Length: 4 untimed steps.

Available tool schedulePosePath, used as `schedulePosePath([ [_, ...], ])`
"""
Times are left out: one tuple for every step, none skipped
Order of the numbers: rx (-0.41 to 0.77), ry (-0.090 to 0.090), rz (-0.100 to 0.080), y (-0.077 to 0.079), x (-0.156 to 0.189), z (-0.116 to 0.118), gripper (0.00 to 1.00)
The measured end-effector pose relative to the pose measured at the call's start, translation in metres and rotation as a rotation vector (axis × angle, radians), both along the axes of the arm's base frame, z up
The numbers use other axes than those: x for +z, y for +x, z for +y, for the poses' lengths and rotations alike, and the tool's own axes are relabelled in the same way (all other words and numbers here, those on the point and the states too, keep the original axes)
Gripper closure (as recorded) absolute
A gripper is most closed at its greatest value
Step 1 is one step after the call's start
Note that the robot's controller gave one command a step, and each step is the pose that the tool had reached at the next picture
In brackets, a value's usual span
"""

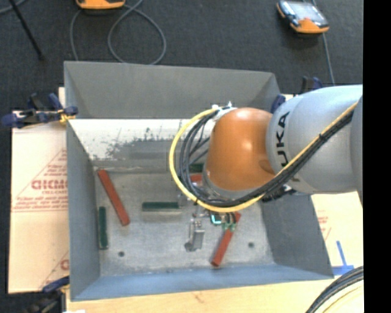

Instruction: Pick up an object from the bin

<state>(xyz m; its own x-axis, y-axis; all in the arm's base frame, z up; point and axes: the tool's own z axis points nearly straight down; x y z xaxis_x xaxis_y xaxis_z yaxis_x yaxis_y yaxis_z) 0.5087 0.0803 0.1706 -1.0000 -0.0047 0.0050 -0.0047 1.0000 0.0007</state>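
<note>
The gripper [195,235] hangs low near the frame's centre, a red stick [221,249] just right, a green stick [162,206] up-left. Its width I cannot tell

1. Robotics lab test cell: industrial KUKA arm [317,140], looped cables [173,156] just above the gripper [194,239].
2. Grey metal bin [165,92] walls surround the gripper.
3. Dark carpet [201,30] and an orange-and-black device [302,15] lie well beyond it.

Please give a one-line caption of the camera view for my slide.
Gripper hangs low in the grey bin beside a red stick, a dark green stick nearby.
</note>
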Motion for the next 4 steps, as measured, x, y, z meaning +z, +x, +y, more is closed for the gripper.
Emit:
schedulePosePath([
  [0.064, -0.001, -0.007, 0.056, -0.104, -0.006, 0.0],
  [0.059, 0.001, -0.01, 0.056, -0.1, -0.004, 1.0],
  [0.127, -0.002, -0.015, 0.014, 0.016, -0.04, 1.0],
  [0.14, -0.001, -0.015, -0.004, 0.09, -0.028, 1.0],
])
